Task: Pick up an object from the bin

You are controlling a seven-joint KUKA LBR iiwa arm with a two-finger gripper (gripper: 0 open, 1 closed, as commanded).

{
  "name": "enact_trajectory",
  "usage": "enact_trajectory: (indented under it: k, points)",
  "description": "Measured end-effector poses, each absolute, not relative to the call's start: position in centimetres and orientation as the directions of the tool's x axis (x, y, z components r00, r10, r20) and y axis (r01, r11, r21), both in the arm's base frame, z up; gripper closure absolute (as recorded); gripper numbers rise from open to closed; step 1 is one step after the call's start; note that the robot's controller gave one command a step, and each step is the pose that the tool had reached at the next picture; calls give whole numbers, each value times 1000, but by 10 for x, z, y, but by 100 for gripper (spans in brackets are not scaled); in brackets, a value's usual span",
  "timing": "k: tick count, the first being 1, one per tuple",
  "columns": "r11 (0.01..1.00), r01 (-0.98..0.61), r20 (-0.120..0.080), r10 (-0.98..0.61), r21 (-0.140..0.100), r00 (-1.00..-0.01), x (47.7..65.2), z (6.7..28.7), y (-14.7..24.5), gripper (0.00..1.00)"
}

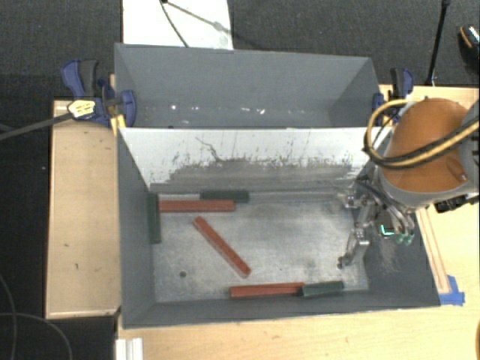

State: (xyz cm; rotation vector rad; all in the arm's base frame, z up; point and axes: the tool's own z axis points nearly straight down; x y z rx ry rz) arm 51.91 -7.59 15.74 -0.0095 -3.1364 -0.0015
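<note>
End effector (349,259) sits low at the right side of the grey bin (247,88), close to the right wall, hanging from the wrist under the orange cover (424,148). Its tip is down near the bare bin floor. How far open it is: cannot tell, the metal parts blur together. Nothing visible in its grip, and contact with the floor cannot be judged.

Nearest thing is a short dark green bar (322,289) lying flat by the front wall, just below and left of the tip, near it but apart. Its long axis runs left-right along the front wall, right end slightly higher in view. It touches, end to end, a longer red bar (266,291) on the same line to its left.

Other things:
- A red bar in mid-floor (221,244) lies diagonal, running upper left to lower right, well apart from the end effector.
- A red bar by the back wall (196,206) lies left-right, with a dark green bar (225,196) just behind it, overlapping its right end.
- A dark green bar at the left wall (154,217) has its long axis front-to-back.
</note>
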Motion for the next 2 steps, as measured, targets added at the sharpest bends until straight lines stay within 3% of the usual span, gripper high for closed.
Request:
enact_trajectory:
  k: [1, 2]
  points:
    - [998, 69, -1, 69, 4, -998, 580, 68, -8, 0]
    - [985, 171, -9, 171, 5, -985, 578, 155, 40, 0]
